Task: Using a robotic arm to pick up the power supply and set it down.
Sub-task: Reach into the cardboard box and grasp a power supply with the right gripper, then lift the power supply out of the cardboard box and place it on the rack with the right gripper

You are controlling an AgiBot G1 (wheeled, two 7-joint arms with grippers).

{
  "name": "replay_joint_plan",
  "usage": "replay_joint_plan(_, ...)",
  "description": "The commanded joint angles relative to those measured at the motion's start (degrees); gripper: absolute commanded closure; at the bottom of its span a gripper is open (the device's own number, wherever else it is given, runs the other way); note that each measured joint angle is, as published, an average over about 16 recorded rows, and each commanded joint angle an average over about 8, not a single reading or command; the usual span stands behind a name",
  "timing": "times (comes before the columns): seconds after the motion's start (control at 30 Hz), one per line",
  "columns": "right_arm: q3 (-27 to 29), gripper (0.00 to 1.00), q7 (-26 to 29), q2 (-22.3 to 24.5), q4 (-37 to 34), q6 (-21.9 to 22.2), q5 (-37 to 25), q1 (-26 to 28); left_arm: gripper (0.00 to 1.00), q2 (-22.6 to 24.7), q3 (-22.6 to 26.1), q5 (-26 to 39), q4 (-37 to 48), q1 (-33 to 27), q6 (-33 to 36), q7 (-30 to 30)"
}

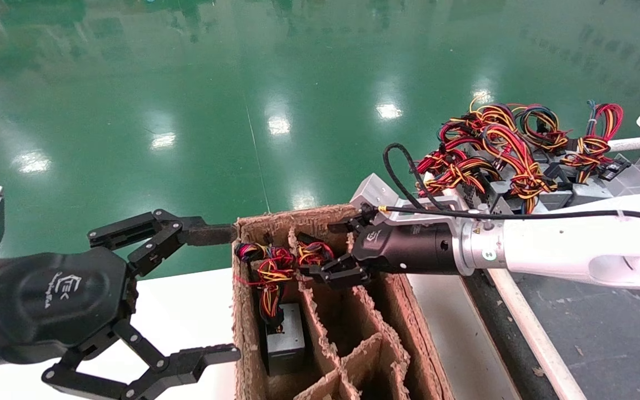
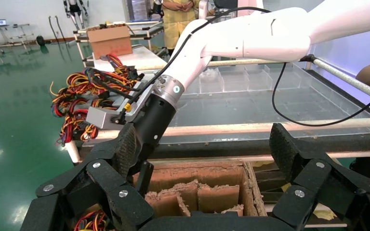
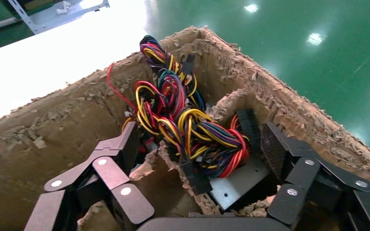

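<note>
While the right black two-finger linkage gripper (image 1: 328,250) reaches over the torn brown cardboard box (image 1: 253,344) with its fingers spread wide, a small grey metal power supply (image 3: 238,183) with a red, yellow and black wire bundle (image 3: 192,127) sits in the compartment between those fingers, apparently untouched. Another grey supply (image 1: 285,339) stands in the neighbouring compartment. Beside the box, the left gripper (image 1: 209,294) hangs, also wide open.

Light: bright, from overhead lamps.
Glare: white lamp spots on green floor (image 1: 275,122); table (image 3: 53,57) blown out white.
Shadow: deep inside box (image 1: 348,328).
Focus: near left gripper (image 1: 223,294) slightly soft.
</note>
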Motion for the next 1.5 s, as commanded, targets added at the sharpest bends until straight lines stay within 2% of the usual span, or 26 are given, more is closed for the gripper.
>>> replay_joint_plan(0.03, -0.1, 1.00, -1.1, -0.7, -1.5, -0.1, -0.2, 0.5, 0.00, 0.0, 0.0, 0.0, 0.0, 0.0, 0.0, 0.0)
replay_joint_plan(0.93, -0.1, 1.00, -7.2, -3.1, -9.0, 0.0, -0.2, 1.5, 0.00, 0.0, 0.0, 0.0, 0.0, 0.0, 0.0, 0.0)
replay_joint_plan(1.5, 1.9, 1.00, -10.9, -2.8, -11.0, -0.9, 2.6, 2.1, 0.00, 0.0, 0.1, 0.0, 0.0, 0.0, 0.0, 0.0)
